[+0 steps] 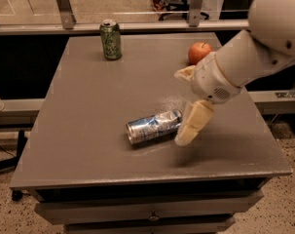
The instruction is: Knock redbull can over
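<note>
The redbull can [153, 126], silver with pale blue panels, lies on its side near the middle front of the grey table [88, 111], its top end pointing left. My gripper [190, 125] hangs just right of the can's right end, low over the table and close to or touching the can. The white arm [254, 48] reaches in from the upper right.
A green can [110, 39] stands upright at the back left of the table. A red apple [199, 52] sits at the back right, just behind the arm. A metal rail [137, 27] runs behind the table. The table's front edge is close below the can.
</note>
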{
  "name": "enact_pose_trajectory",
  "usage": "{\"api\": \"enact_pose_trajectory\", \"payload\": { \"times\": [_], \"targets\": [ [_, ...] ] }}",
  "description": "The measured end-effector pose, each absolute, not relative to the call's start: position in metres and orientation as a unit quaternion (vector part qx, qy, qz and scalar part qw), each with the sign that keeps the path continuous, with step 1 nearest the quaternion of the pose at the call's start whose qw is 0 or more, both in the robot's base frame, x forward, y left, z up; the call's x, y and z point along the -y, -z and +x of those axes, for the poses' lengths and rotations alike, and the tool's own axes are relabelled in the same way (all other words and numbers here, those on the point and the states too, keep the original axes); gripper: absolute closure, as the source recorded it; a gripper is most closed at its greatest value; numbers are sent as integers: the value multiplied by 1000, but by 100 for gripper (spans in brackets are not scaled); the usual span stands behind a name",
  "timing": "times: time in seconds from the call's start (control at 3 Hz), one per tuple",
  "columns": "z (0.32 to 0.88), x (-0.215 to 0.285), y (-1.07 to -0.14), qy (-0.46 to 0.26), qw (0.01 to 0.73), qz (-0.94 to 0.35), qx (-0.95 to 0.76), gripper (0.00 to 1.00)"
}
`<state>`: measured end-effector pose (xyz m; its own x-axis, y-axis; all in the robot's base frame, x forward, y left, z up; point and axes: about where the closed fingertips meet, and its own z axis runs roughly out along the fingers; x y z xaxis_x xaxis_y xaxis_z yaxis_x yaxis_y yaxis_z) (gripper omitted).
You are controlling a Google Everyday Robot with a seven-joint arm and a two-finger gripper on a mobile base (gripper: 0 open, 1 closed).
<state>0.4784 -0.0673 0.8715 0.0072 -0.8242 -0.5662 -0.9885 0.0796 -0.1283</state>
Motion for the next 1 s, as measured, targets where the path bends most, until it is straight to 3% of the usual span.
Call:
{"api": "enact_pose_trajectory", "payload": {
  "times": [0.67,1.0],
  "targets": [
    [476,184,-925,-148,340,-608,-702,0],
    [476,187,-930,-145,344,-609,-700,0]
  ]
}}
